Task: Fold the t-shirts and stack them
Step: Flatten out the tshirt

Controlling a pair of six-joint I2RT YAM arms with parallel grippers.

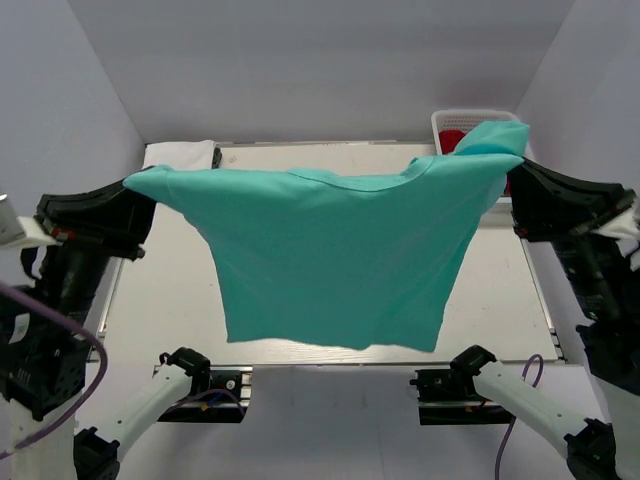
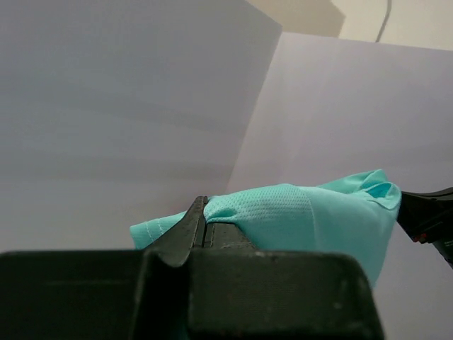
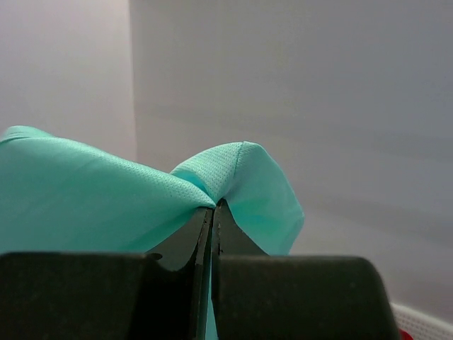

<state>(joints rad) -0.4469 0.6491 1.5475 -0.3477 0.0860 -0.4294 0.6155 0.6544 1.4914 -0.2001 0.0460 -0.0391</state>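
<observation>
Jaws left and right clamp the teal-green t-shirt (image 1: 330, 250) aloft.

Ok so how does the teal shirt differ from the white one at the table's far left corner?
The teal t-shirt hangs spread out in the air; the white t-shirt lies compact on the table. The teal one is pinched at its two upper ends by the left gripper and right gripper; no gripper touches the white one. Both are plain soft cloth.

A robot lab cell. Pale panels (image 1: 340, 70) box in the bench (image 1: 165, 290); two robot arms (image 1: 520, 392) stand bolted along the frame's bottom.
</observation>
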